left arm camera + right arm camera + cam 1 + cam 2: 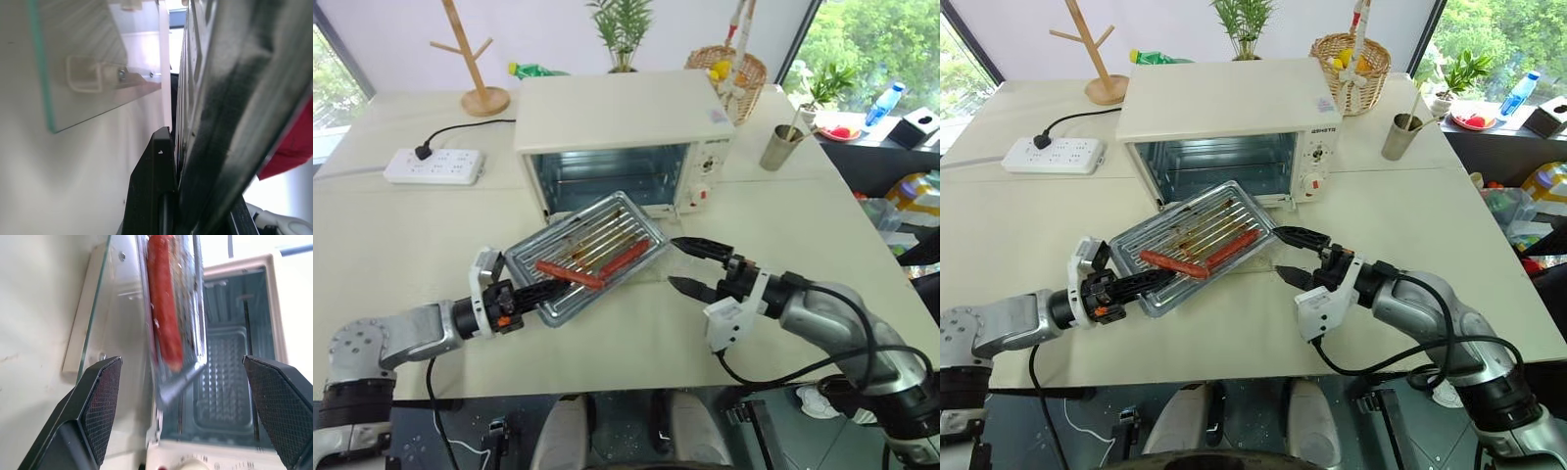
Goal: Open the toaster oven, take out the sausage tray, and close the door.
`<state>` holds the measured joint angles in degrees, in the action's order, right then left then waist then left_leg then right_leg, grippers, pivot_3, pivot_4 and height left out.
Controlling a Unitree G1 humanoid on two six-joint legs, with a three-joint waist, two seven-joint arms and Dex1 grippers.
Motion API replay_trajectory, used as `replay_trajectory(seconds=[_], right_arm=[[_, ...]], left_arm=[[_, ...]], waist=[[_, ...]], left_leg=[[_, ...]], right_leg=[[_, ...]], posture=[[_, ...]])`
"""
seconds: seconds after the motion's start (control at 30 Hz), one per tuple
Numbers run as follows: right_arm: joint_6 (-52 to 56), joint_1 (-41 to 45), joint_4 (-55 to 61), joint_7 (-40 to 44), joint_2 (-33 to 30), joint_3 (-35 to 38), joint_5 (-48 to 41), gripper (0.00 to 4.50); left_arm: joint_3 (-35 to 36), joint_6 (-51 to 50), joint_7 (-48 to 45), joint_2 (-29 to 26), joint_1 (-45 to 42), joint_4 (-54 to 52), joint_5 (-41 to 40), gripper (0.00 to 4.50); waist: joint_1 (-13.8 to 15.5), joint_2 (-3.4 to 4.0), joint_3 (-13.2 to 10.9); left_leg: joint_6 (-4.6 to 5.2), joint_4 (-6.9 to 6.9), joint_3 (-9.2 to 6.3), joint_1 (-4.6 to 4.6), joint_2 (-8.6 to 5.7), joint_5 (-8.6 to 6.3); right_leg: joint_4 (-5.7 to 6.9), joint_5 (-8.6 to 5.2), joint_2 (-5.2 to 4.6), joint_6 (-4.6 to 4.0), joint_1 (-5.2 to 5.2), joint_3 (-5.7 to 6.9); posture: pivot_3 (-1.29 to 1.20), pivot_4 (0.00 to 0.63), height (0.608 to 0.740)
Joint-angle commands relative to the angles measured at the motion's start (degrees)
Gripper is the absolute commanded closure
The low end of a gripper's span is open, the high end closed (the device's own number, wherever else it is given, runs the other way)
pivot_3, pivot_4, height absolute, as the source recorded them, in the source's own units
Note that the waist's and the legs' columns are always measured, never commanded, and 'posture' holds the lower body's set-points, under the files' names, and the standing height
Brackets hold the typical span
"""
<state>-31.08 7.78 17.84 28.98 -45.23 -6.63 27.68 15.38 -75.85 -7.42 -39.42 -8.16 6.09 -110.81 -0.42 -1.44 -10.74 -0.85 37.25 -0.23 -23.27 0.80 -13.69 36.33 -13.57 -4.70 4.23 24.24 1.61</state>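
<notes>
Two grippers flank the tray [589, 255]: the left gripper [536, 293] is clamped on its near-left corner, holding it tilted above the table [391, 235], while the right gripper [690, 266] gapes empty beside its right end, near the open oven [625, 137].

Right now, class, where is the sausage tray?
The tray is out of the oven, held tilted above the table in front of its open door by the left gripper, with the open right gripper just beside its far corner.
</notes>
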Motion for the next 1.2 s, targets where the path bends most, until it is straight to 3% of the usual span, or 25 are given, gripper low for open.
replay_trajectory(seconds=[0.03,0.27,0.53,0.63,0.67,0.7,0.83,1.2], right_arm=[[1.8,-1.4,-0.5,-0.2,-0.6,3.9,-3.2,0.47],[10.5,-0.9,-9.8,-0.4,2.6,6.0,-8.8,0.47],[10.5,4.2,-23.4,-1.6,6.0,3.1,-9.1,0.47],[9.3,6.3,-28.0,-1.2,6.8,1.4,-8.9,1.35],[8.6,7.1,-29.3,-1.1,7.0,0.6,-8.6,2.01],[8.1,7.7,-30.3,-1.1,7.1,0.0,-8.5,2.26],[6.9,10.0,-33.3,-1.1,7.5,-1.8,-8.0,4.08],[2.1,11.5,-33.2,-0.2,8.8,-7.2,-6.1,4.08]], left_arm=[[6.1,1.7,-1.1,0.0,2.5,-4.4,-2.2,4.5],[19.0,4.6,-4.7,-0.1,15.7,-13.4,-2.2,4.5],[29.1,10.5,-11.3,3.3,35.4,-24.8,-2.2,4.5],[29.4,13.9,-12.5,5.9,41.9,-28.7,-2.2,4.5],[29.1,15.4,-12.1,7.2,43.7,-29.9,-2.2,4.5],[28.8,16.6,-11.9,8.1,45.1,-30.8,-2.2,4.5],[28.6,20.1,-11.6,11.3,49.0,-32.6,-2.2,4.5],[32.5,22.3,-10.8,14.0,50.4,-29.1,-2.2,4.5]], waist=[[-0.1,0.0,0.0],[-0.2,0.0,0.0],[-0.1,0.02,0.0],[-0.1,0.01,0.1],[-0.1,0.01,0.1],[-0.1,0.01,0.1],[-0.2,-0.01,0.1],[-0.2,-0.12,0.1]], left_leg=[[0.0,0.0,0.0,0.0,0.01,0.0],[0.0,-0.03,0.03,0.03,0.1,0.0],[-0.01,-0.03,0.07,0.01,0.11,-0.01],[-0.01,-0.03,0.11,0.0,0.11,-0.01],[-0.01,-0.03,0.11,-0.01,0.1,-0.01],[-0.01,-0.03,0.11,-0.01,0.1,-0.01],[-0.01,-0.02,0.11,-0.03,0.09,-0.02],[0.0,-0.02,0.1,-0.04,0.04,-0.02]], right_leg=[[0.0,0.0,0.0,-0.01,0.0,0.0],[-0.03,-0.02,-0.01,-0.05,0.01,-0.01],[-0.14,-0.02,-0.09,-0.08,0.0,-0.01],[-0.19,-0.01,-0.12,-0.1,0.0,-0.01],[-0.2,-0.02,-0.14,-0.1,0.0,0.0],[-0.22,-0.02,-0.14,-0.1,0.0,0.0],[-0.24,-0.02,-0.15,-0.1,0.01,0.0],[-0.24,-0.02,-0.02,-0.1,0.0,0.0]], posture=[[0.0,0.15,0.74],[0.0,0.15,0.74],[0.0,0.15,0.74],[0.0,0.15,0.74],[0.0,0.15,0.74],[0.0,0.15,0.74],[0.0,0.15,0.74],[0.0,0.15,0.74]])
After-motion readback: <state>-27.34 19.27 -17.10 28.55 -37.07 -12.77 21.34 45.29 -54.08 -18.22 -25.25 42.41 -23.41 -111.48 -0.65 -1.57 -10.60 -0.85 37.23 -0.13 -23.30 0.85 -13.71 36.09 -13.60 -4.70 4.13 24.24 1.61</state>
